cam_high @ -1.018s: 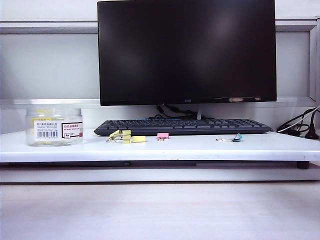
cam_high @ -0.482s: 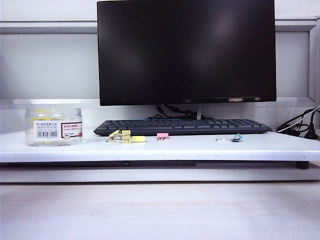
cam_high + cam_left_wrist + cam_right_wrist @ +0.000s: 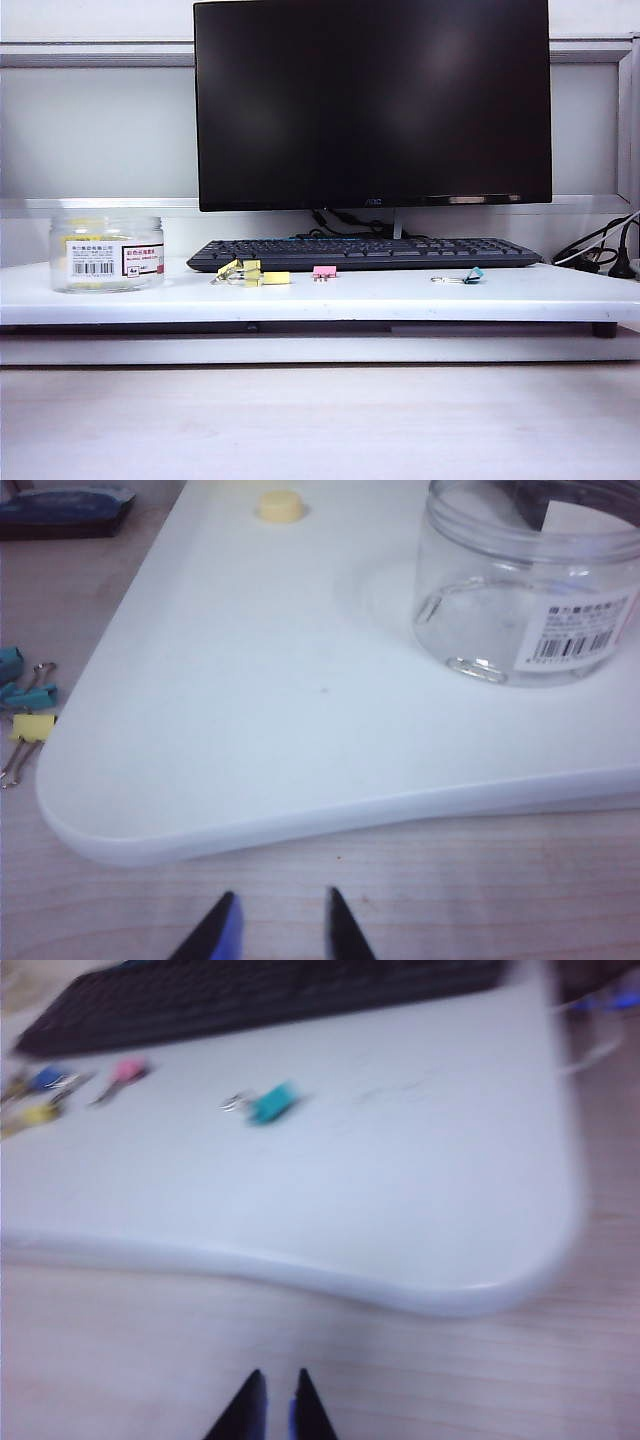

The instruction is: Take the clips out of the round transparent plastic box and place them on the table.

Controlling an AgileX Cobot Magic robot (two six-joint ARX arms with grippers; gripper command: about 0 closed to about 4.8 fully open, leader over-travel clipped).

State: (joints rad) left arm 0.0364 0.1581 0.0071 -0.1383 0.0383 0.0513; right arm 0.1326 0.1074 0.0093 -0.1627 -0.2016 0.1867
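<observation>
While my left gripper (image 3: 278, 925) is hovering part-open and empty over the pale wood surface (image 3: 450, 890) just off the table (image 3: 250, 700) edge, my right gripper (image 3: 273, 1405) is hanging pinched closed on nothing beyond the opposite corner. Out from the left one, the round transparent plastic box (image 3: 525, 585) is standing upright and lidless on the table, looking empty from the wrist, though I am catching a yellow tint behind its label from the exterior view. Yellow clips (image 3: 250, 273) are lying before the keyboard (image 3: 365, 253).
</observation>
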